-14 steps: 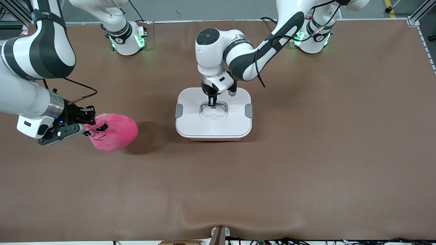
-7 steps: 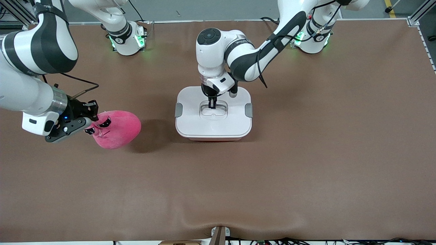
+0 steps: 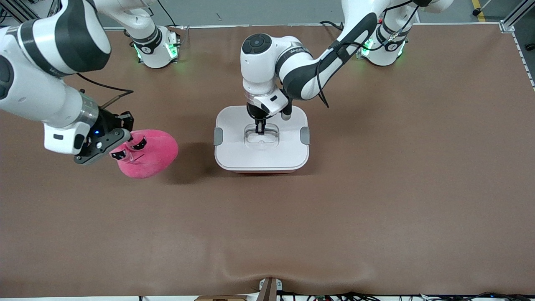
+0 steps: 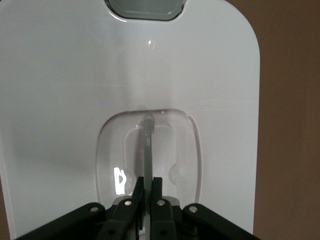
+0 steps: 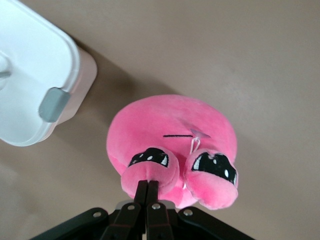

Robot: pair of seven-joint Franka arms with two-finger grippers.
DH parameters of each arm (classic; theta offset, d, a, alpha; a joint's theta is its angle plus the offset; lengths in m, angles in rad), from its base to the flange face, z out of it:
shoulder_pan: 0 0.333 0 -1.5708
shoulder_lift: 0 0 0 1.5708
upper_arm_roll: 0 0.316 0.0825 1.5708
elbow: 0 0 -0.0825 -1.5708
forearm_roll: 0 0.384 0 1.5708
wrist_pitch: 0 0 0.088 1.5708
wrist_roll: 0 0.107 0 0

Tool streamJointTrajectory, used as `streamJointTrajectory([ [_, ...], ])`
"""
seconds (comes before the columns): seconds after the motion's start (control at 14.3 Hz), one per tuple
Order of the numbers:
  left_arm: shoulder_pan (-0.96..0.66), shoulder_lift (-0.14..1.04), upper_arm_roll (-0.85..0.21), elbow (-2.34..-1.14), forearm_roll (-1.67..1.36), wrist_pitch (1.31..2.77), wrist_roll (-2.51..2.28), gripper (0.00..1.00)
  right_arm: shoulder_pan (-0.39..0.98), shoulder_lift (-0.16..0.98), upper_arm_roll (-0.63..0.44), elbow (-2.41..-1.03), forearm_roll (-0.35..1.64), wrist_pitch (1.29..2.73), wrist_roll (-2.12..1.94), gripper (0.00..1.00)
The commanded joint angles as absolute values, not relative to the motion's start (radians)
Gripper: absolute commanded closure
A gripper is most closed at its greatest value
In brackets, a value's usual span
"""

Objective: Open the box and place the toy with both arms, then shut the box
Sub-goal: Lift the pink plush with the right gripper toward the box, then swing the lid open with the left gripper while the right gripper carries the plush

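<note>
The box (image 3: 234,154) is a pale pink tub with a white lid (image 3: 284,152) and grey side clips, and it stands at the table's middle with the lid on. My left gripper (image 3: 260,130) points down into the lid's clear recessed handle (image 3: 269,138). In the left wrist view this gripper (image 4: 148,184) is shut on the handle's thin upright bar (image 4: 148,145). My right gripper (image 3: 124,145) is shut on a small lobe of the hot-pink toy (image 3: 152,156) and holds it above the table, toward the right arm's end from the box. The right wrist view shows this gripper (image 5: 148,186) pinching the toy (image 5: 170,125).
The brown table mat (image 3: 376,188) spreads wide around the box. The box's corner (image 5: 30,85) and one grey clip (image 5: 53,104) show in the right wrist view beside the toy. Both arm bases stand along the table's edge farthest from the front camera.
My right gripper has carried the toy up and toward the box. My left gripper has closed on the lid's handle, and the box has barely moved.
</note>
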State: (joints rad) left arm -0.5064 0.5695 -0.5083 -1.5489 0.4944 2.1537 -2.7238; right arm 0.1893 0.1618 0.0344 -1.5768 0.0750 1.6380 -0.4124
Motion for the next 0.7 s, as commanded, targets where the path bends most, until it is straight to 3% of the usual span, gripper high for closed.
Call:
streamJointTrajectory([
  [0.0,-0.505,0.537,-0.517,-1.545,0.514,2.109,-2.763,1.00,0.209,0.150,0.028,-1.548,0.069,1.626,-0.491,1.00],
  [0.63,-0.402,0.430,-0.526,-1.546,0.390,2.053,-2.547,1.00,0.218,0.118,0.028,-1.539,0.029,1.554,-0.848,1.00],
])
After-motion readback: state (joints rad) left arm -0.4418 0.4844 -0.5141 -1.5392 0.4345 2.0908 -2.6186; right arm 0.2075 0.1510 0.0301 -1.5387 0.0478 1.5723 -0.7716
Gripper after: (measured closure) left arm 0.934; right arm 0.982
